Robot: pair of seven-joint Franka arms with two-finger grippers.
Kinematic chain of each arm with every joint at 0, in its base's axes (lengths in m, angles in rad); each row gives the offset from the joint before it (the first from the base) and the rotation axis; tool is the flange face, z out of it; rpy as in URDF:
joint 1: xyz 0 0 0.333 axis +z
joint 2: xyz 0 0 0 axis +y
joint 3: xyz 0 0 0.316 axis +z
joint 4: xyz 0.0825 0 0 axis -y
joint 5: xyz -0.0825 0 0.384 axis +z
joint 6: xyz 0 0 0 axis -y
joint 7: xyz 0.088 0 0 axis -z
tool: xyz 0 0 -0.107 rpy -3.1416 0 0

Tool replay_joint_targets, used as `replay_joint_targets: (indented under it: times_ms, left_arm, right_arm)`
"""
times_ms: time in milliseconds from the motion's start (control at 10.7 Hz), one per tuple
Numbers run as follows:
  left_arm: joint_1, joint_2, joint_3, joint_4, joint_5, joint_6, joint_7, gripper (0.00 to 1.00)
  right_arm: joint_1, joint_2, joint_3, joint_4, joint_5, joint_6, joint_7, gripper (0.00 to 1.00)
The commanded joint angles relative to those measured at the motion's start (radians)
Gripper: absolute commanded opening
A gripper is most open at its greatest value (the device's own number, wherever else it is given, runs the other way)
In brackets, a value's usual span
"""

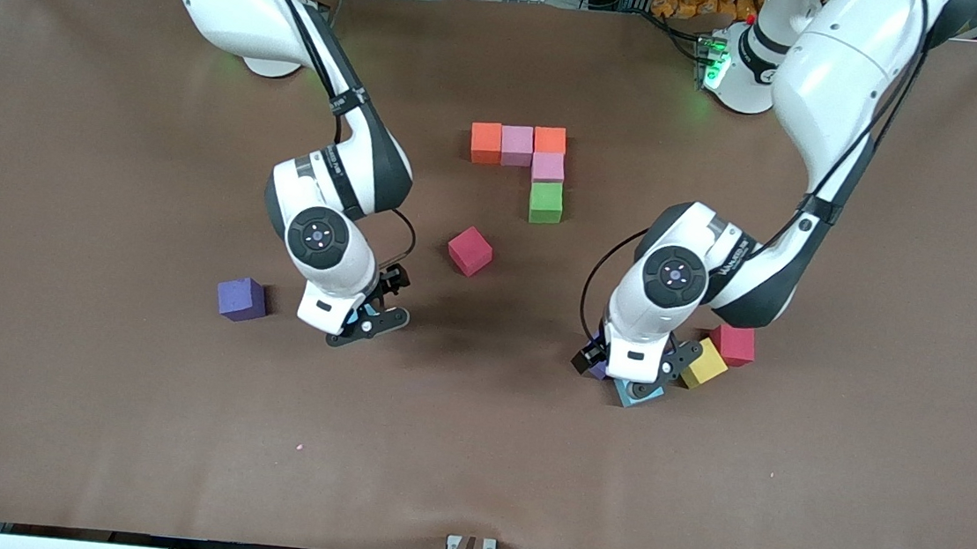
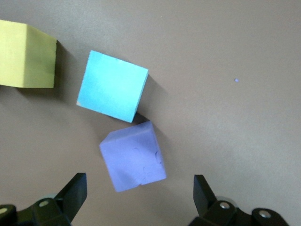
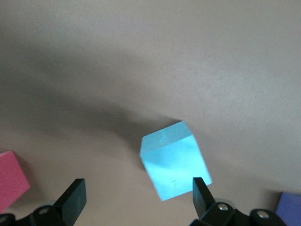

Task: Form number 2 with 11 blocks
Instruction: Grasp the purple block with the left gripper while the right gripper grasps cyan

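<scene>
Both tools sit released – left tool (image 2: 139,197) over the purple cube (image 2: 133,156), right tool (image 3: 136,200) over a light blue cube (image 3: 175,159) – these look like light, squishy foam, so pinch flat opposite faces.

The right gripper (image 3: 136,200) hung over the brown table (image 3: 188,56) with its fingers (image 3: 73,197) spread wide. A light blue block (image 3: 174,160) lay tilted just ahead of them, close to one fingertip. A pink block (image 3: 11,181) and a purple block (image 3: 290,207) flanked the gripper.
</scene>
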Motion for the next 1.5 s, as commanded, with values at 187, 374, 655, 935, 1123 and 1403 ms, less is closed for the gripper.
replay_joint_targets:
  times_ms: [187, 374, 655, 935, 1123, 1403]
  left_arm:
    - [-0.010, 0.067, 0.031, 0.052, -0.018, -0.023, -0.114, 1.00]
    - [-0.010, 0.073, 0.031, 0.048, -0.021, -0.023, -0.146, 1.00]
    - [-0.019, 0.096, 0.031, 0.048, -0.020, -0.023, -0.169, 1.00]
    - [-0.022, 0.116, 0.031, 0.046, -0.018, -0.023, -0.186, 1.00]
    - [-0.022, 0.122, 0.031, 0.046, -0.020, -0.020, -0.186, 0.72]
    - [-0.031, 0.118, 0.031, 0.045, -0.018, -0.020, -0.266, 0.19]
  right_arm:
    - [-0.051, 0.007, 0.016, -0.041, -0.006, 0.079, -0.251, 1.00]
    - [-0.051, 0.016, 0.016, -0.039, -0.009, 0.106, -0.307, 1.00]
    - [-0.066, 0.022, 0.016, -0.039, -0.011, 0.130, -0.406, 1.00]
    - [-0.066, 0.024, 0.016, -0.041, -0.012, 0.130, -0.416, 1.00]
    - [-0.066, 0.025, 0.016, -0.044, -0.011, 0.130, -0.425, 1.00]
    - [-0.059, 0.025, 0.017, -0.090, -0.009, 0.168, -0.424, 1.00]
